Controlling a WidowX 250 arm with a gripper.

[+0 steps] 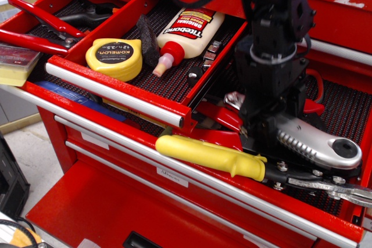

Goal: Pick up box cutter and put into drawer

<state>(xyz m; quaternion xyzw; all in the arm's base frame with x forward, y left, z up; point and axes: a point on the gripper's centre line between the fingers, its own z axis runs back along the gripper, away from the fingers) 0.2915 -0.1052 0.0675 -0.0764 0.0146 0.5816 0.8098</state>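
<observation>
The box cutter [314, 146] is a curved silver tool with ridges along its lower edge and a round hole at its right end. It sits over the wide lower drawer, tilted down to the right. My black gripper [263, 135] is shut on its left end, with the fingertips mostly hidden by the gripper body. The narrow red drawer [116, 92] stands open to the left of the gripper, with a silver pull bar and a black dotted liner [174, 79].
The narrow drawer holds a yellow tape measure [114, 57], a glue bottle [189, 30] and small parts. A yellow-handled tool [209, 155] and silver pliers [337, 190] lie in the wide drawer [343, 105]. Red-handled pliers [40, 27] lie in the far-left compartment.
</observation>
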